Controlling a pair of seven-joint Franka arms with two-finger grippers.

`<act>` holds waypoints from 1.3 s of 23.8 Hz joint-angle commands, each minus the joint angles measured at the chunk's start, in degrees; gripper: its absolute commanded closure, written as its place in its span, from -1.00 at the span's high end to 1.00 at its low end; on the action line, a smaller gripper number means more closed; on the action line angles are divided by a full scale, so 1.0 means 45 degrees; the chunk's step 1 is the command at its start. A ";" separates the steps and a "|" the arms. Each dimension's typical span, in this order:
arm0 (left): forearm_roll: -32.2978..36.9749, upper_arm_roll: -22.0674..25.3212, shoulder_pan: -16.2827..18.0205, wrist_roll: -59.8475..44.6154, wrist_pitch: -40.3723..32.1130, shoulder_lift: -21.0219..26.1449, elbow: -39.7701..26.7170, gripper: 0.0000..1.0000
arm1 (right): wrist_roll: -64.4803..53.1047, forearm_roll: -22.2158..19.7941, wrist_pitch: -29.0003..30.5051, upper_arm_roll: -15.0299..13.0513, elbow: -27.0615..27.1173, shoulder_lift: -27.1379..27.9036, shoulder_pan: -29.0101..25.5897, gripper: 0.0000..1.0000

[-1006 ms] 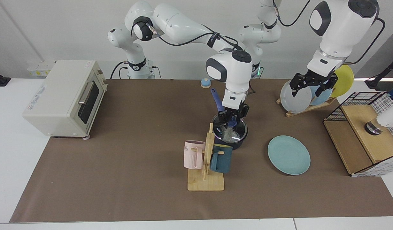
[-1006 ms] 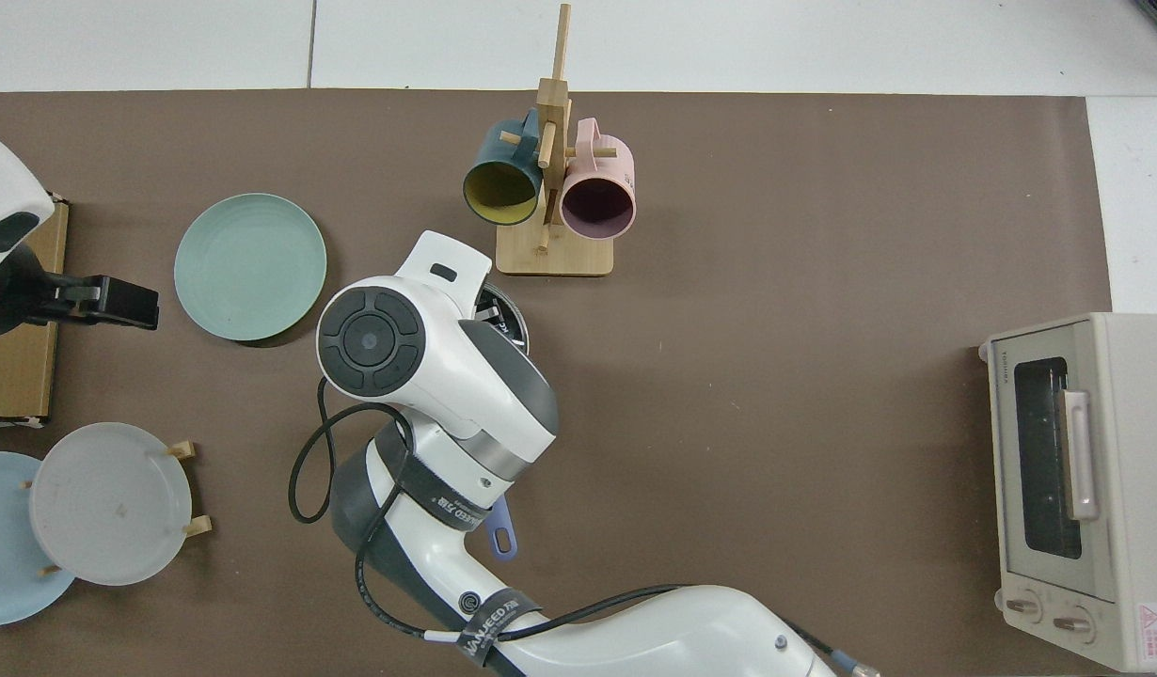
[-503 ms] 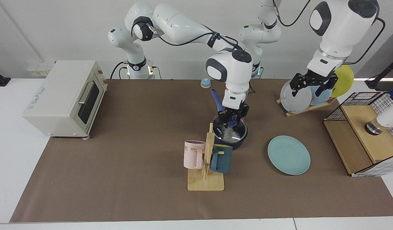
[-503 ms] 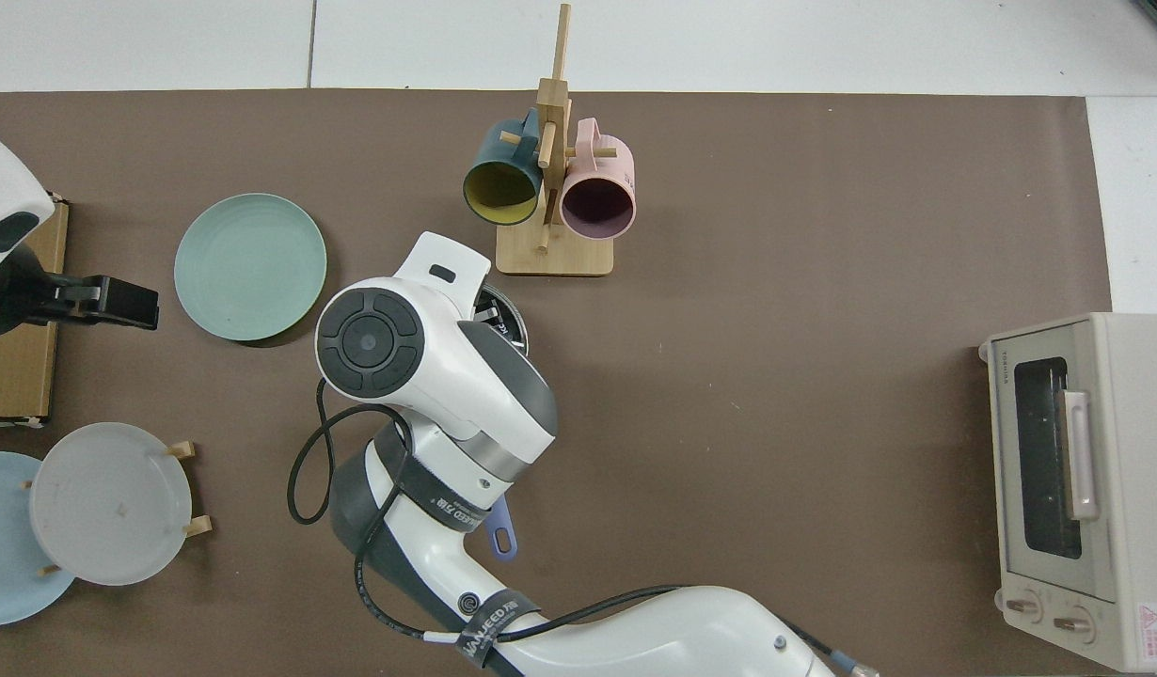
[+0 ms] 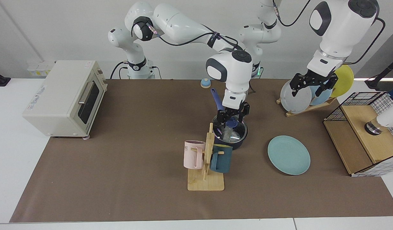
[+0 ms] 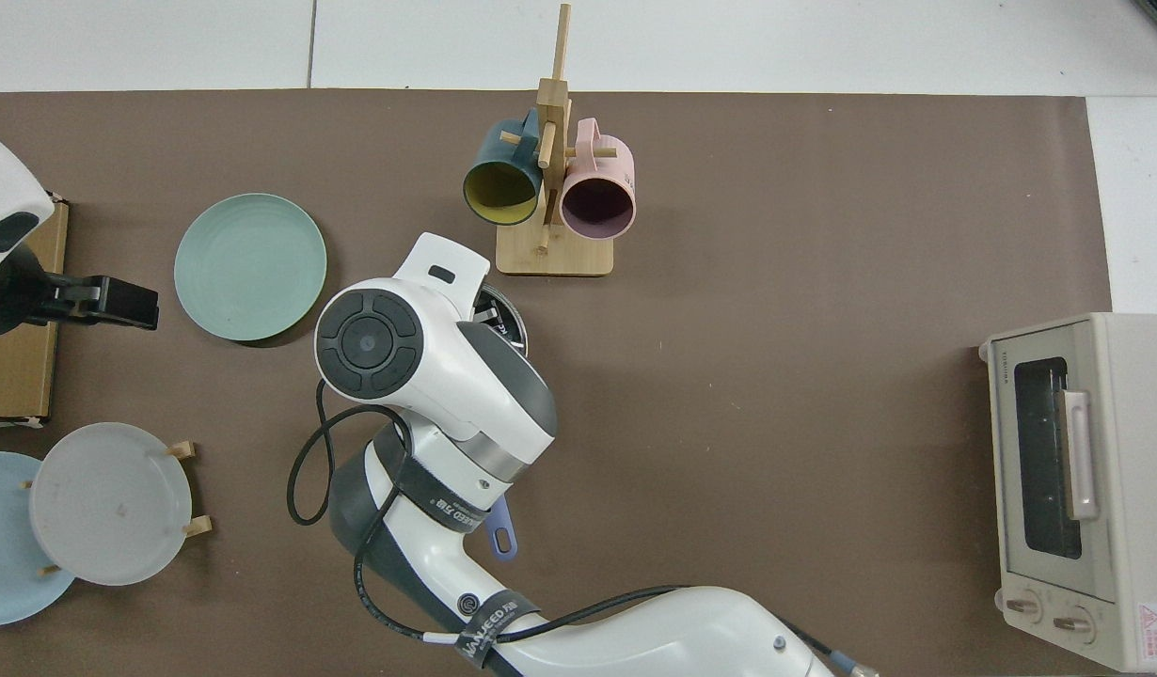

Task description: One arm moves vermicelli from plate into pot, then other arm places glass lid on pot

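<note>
Pot (image 5: 230, 134) sits behind the mug rack (image 5: 206, 166); teal plate (image 5: 289, 155) bare; glass lid (image 5: 231, 130) on the pot, vermicelli (image 5: 227, 134) under it; my right gripper (image 5: 232, 117) just above the knob, fingers apart, holding nothing; left gripper (image 5: 306, 87) waits open by the dish rack; risk: snagging the knob while lifting would drag the lid askew.

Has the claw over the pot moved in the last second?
Yes. The right gripper has lifted slightly off the glass lid on the pot, judged against the pot's blue handle beside it.
</note>
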 commanded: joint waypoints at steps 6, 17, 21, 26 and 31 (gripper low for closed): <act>-0.0243 0.0162 -0.0132 0.0083 0.0026 -0.0143 -0.0144 1.00 | -0.0274 0.0194 -0.0050 0.0052 -0.0141 -0.0762 -0.0215 0.97; -0.0243 0.0162 -0.0132 0.0083 0.0026 -0.0143 -0.0144 1.00 | 0.0001 0.0194 -0.1161 0.0013 -0.2796 -0.4686 -0.1777 0.97; -0.0243 0.0162 -0.0151 0.0083 0.0006 -0.0143 -0.0144 1.00 | -0.0058 0.0136 -0.2782 -0.0026 -0.3616 -0.6094 -0.2733 0.98; -0.0243 0.0162 -0.0132 0.0122 0.0006 -0.0143 -0.0145 1.00 | -0.0135 0.0077 -0.3273 -0.0066 -0.4807 -0.7403 -0.3982 0.97; -0.0224 0.0181 -0.0132 0.0181 -0.0092 -0.0143 -0.0125 1.00 | -0.0544 0.0077 -0.3273 -0.0066 -0.6174 -0.8536 -0.5583 0.98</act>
